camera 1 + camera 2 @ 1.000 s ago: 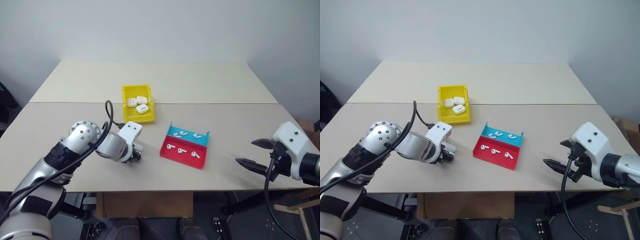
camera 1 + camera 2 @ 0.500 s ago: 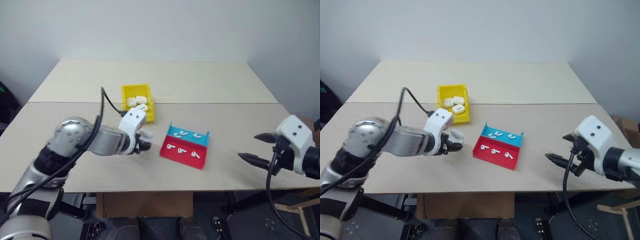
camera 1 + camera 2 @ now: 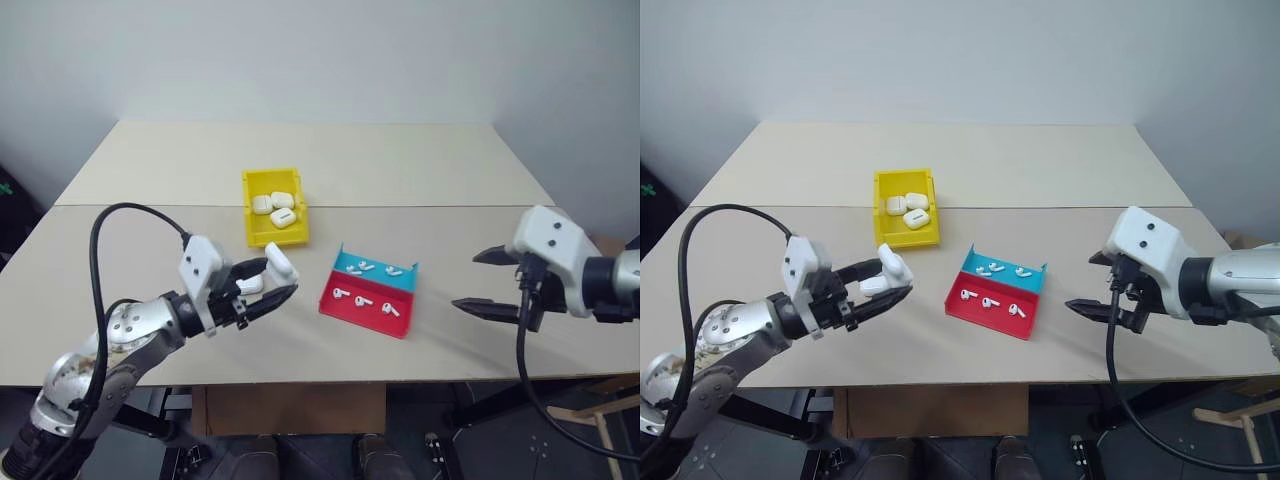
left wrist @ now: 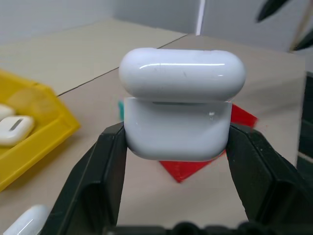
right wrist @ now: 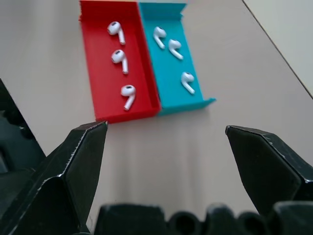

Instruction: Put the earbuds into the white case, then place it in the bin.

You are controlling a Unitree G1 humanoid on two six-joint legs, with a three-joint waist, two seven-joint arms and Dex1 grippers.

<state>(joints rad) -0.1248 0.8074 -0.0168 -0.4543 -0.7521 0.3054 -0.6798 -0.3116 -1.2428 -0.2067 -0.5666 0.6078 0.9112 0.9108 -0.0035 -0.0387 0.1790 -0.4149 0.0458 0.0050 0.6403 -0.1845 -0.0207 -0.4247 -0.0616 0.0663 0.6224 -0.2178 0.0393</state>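
The beige table carried everything, its two boards meeting at a seam that ran across beneath the yellow bin. The bin sat left of centre and held three closed white cases lying close together. Nearer the front and to the right lay the flat red-and-blue tray, with three earbuds in its red half and three in its blue half (none of them touching each other).

Over the table's front left, the left gripper was clamped on the white case, one black finger against each side of its body. The case was held clear of the tabletop with its hinged lid raised.

At the right edge the right gripper hung above the table with its fingers spread wide and nothing between them, pointing toward the tray but well apart from it.
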